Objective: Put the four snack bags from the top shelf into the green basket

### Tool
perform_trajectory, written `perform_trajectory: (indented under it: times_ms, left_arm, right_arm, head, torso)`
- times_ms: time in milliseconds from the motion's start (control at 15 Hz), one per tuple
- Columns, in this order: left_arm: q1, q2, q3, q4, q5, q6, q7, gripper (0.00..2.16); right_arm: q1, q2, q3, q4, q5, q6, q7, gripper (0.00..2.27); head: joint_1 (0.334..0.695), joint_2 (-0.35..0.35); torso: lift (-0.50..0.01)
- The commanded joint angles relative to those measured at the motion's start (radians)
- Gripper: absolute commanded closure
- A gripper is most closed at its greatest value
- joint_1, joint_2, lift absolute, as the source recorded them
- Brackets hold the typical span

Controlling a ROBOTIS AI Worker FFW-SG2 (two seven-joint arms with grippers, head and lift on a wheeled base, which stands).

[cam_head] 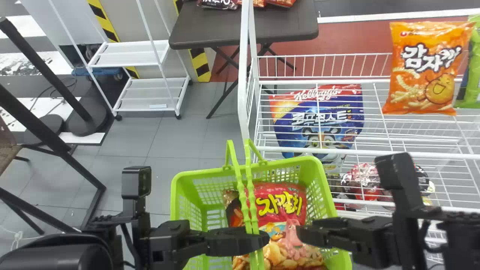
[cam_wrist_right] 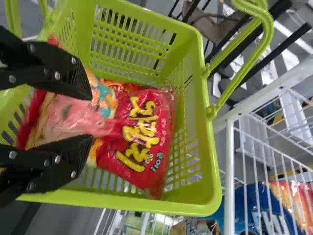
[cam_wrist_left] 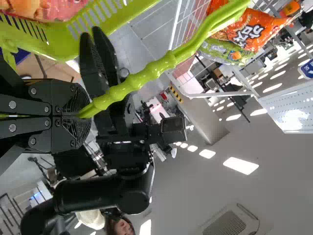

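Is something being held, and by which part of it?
Yes: the green basket, by its paired handles, in the left claw. The right claw is open.

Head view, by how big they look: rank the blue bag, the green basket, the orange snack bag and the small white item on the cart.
1. green basket
2. orange snack bag and blue bag: too alike to rank
3. small white item

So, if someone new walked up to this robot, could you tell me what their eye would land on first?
Probably the bright green basket in the head view's lower middle, with a red snack bag inside and its raised handles gripped by the left gripper. Next, the vivid orange snack bag on the white rack at upper right, and the open right gripper over the basket.
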Motion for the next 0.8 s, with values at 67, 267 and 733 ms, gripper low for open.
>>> perform_trajectory:
  times_ms: [67, 267, 733]
  left_arm:
    - [0.002, 0.005, 0.002, -0.005, 0.002, 0.003, -0.011, 2.15]
    - [0.004, 0.005, 0.002, -0.009, 0.002, 0.003, -0.011, 2.15]
    - [0.001, 0.001, 0.006, 0.003, -0.004, 0.003, -0.011, 2.15]
  right_arm:
    - [-0.077, 0.0, -0.182, -0.003, -0.013, -0.166, -0.001, 0.07]
    - [-0.202, -0.014, -0.252, 0.185, 0.102, -0.427, -0.001, 0.07]
    - [-0.571, -0.017, -0.238, 0.853, 0.323, -0.804, -0.007, 0.08]
  head:
    - [0.695, 0.119]
    - [0.695, -0.044]
    - [0.695, -0.222]
  torso:
    - [-0.004]
    - [-0.004]
    - [-0.004]
